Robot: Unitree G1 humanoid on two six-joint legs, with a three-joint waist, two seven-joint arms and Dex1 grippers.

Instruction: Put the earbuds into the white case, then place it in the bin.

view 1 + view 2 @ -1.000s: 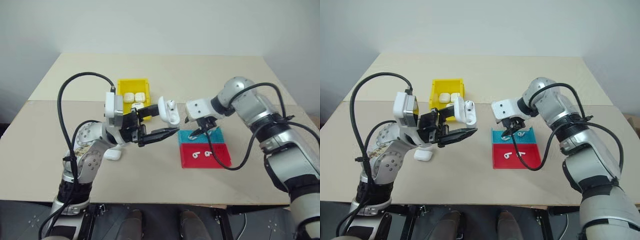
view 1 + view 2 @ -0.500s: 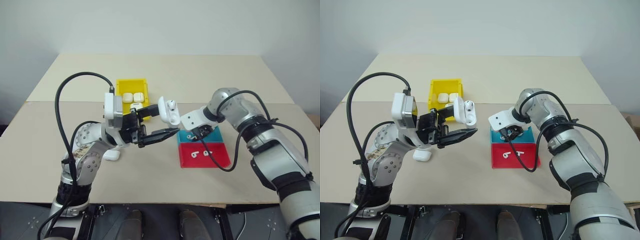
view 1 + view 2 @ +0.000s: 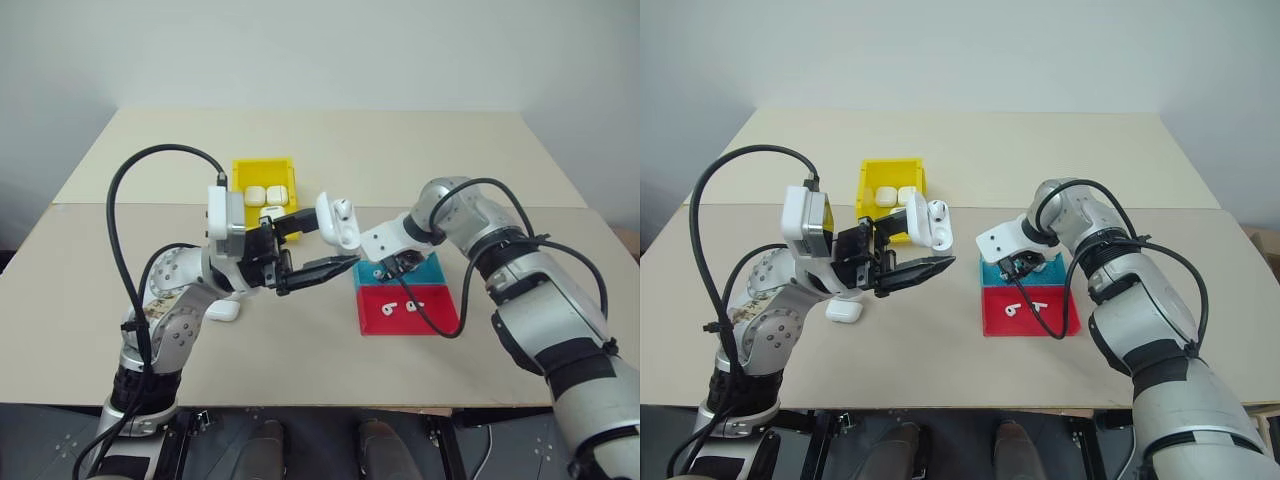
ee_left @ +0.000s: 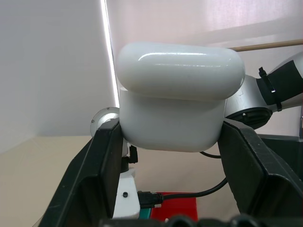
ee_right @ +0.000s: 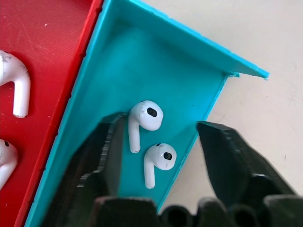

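The left gripper (image 4: 173, 156) is pinching a glossy, rounded white case (image 4: 175, 94) between its black fingers, holding it up over the matte beige table (image 3: 300, 330) with its lid flipped open. The right gripper (image 5: 158, 142) is pointing down into the ribbed blue tray (image 5: 142, 61), jaws spread around two smooth white earbuds (image 5: 151, 137). The yellow plastic bin (image 3: 265, 185) is sitting behind, holding more cases.

A blue tray (image 3: 432, 268) and a red tray (image 3: 440, 318) sit touching on the beige table (image 3: 330, 150).
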